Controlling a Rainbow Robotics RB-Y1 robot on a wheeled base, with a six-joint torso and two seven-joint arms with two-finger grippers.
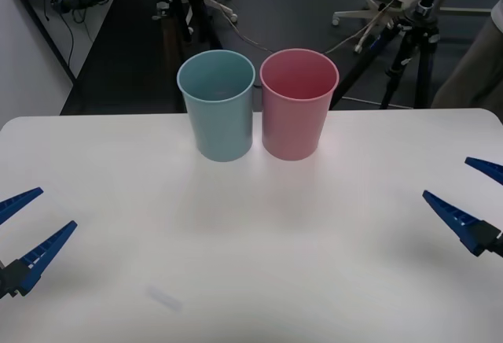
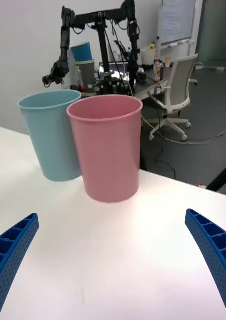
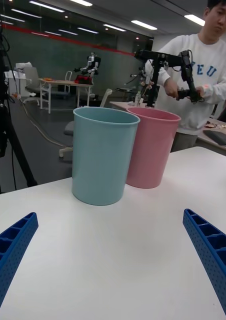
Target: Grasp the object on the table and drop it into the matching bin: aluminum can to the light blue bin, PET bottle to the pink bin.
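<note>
- Standing side by side near the far edge of the large white smooth tabletop are two tall tapered round plastic buckets, both upright with their mouths open upward.
- The pale blue plastic bucket is on the robot's left and the pink plastic bucket on its right; their rims sit just beside each other, and I cannot tell whether they touch.
- What can be seen of the inside of the two buckets from the front view is only bare wall; their bottoms are hidden, so I cannot tell what lies in them.
- The small red drink can is not somewhere I can place: it may be inside a bucket, but the frames do not settle that.
- The left gripper hovers over the near left part of the tabletop, well apart from the buckets, its blue ribbed fingers spread wide with nothing between them.
- The right gripper hovers at the right edge of the tabletop, also well apart from the buckets, its blue ribbed fingers likewise spread and holding nothing.
- From the right wrist view the pink bucket stands nearer and the pale blue one behind it; from the left wrist view the pale blue bucket is nearer and the pink one behind.
</note>
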